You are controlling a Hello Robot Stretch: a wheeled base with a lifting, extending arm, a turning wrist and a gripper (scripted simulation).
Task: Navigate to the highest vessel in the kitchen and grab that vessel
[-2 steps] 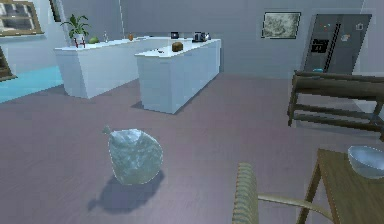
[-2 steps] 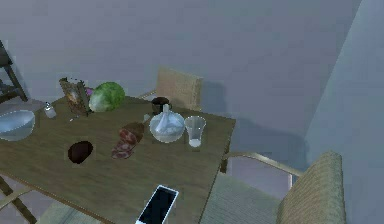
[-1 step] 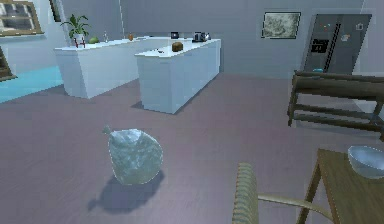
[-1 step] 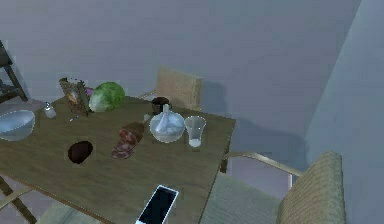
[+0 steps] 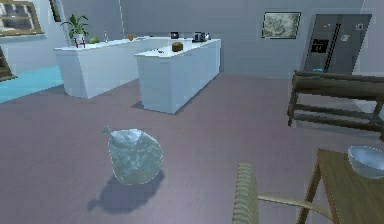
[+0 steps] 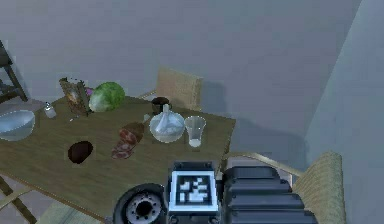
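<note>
Long brown wooden table (image 6: 50,165) spreads beyond the end effector (image 6: 146,207), a dark body at the arm side view's bottom edge. Its far end can't be made out: can't tell its state or whether it holds anything. Round green leafy head (image 6: 107,96) sits far out, left of it. Likely target, round clear glass flask (image 6: 167,126), stands on the table just beyond the end effector, small clear tumbler (image 6: 195,130) beside. Approach looks about done; grab not yet done.
</note>
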